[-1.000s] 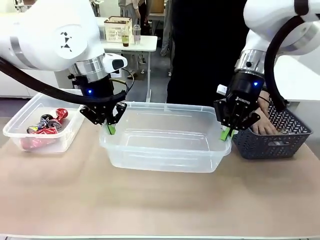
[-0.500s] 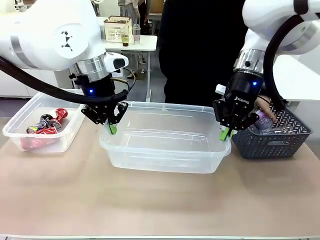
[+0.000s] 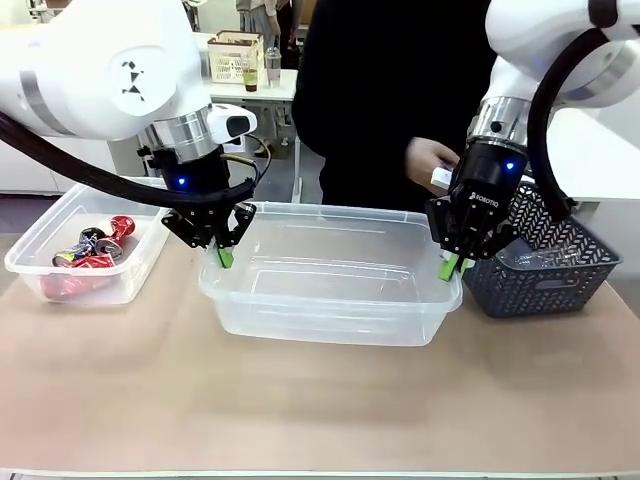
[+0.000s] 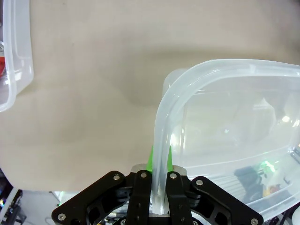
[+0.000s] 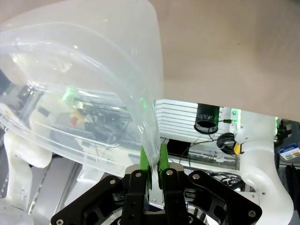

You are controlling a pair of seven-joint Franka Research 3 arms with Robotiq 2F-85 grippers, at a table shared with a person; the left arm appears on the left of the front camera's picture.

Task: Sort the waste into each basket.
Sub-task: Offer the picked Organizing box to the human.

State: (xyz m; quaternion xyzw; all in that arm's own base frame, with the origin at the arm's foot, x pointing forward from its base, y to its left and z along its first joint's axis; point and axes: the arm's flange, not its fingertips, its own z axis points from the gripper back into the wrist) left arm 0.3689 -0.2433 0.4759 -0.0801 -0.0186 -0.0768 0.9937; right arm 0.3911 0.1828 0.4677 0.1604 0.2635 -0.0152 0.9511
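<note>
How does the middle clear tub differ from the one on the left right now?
The middle tub is larger and has nothing in it; the left tub is smaller and holds red-and-silver cans. The middle tub's rim is clamped at both ends, by the left tool and the right tool; the left tub stands free, untouched. Both are clear plastic with rounded corners.

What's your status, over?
Left pincer shut on middle tub rim, right pincer on opposite rim. Cans in left tub. Person's hand close behind right pincer.
</note>
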